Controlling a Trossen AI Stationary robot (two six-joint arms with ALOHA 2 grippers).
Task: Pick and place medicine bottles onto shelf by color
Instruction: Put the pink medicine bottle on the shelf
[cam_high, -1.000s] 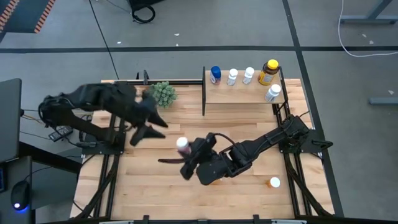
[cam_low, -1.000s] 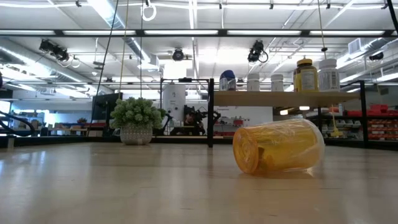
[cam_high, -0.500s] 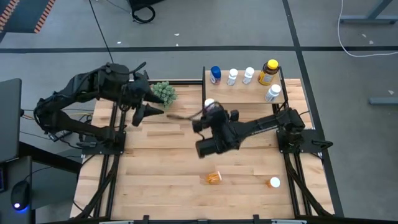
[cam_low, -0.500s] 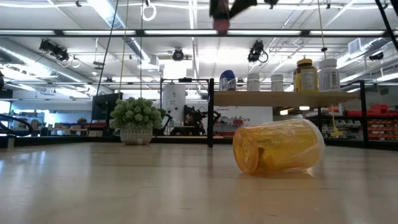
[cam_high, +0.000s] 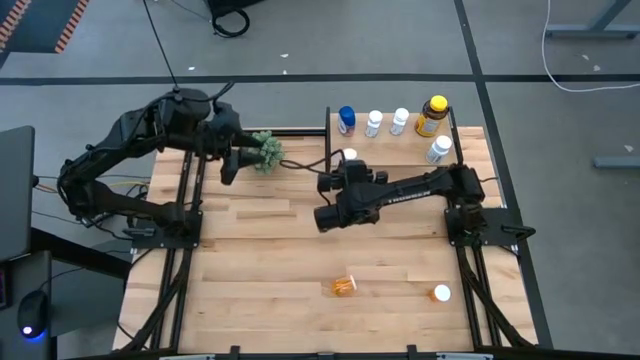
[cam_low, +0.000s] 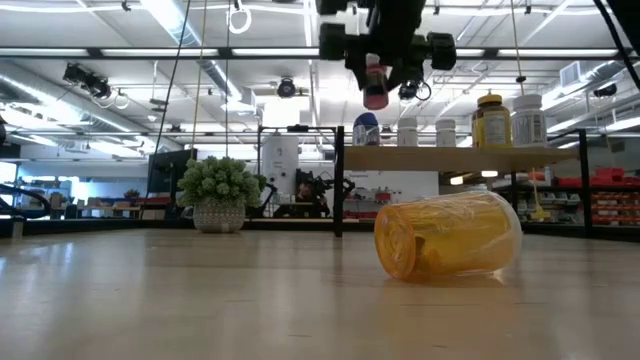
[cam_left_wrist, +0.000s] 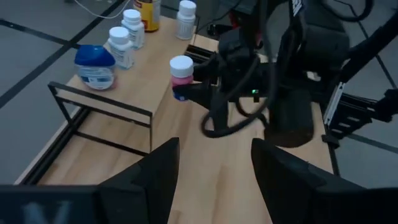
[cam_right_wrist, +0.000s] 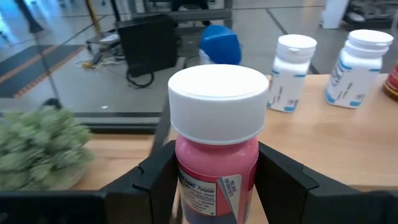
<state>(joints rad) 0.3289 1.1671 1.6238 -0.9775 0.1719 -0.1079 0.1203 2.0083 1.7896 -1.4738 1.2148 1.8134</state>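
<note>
In the high view, the right gripper (cam_high: 343, 165) has moved up to the shelf (cam_high: 385, 150) at upper centre, clamped on a pink bottle (cam_high: 349, 157). The left gripper (cam_high: 238, 160), jaws apart, has shifted beside the plant (cam_high: 266, 150).

In the low view, the bottle (cam_low: 375, 82) hangs lower at top centre; the orange bottle (cam_low: 447, 235) lies unmoved.

Both wrist views show the white-capped bottle gripped upright.
</note>
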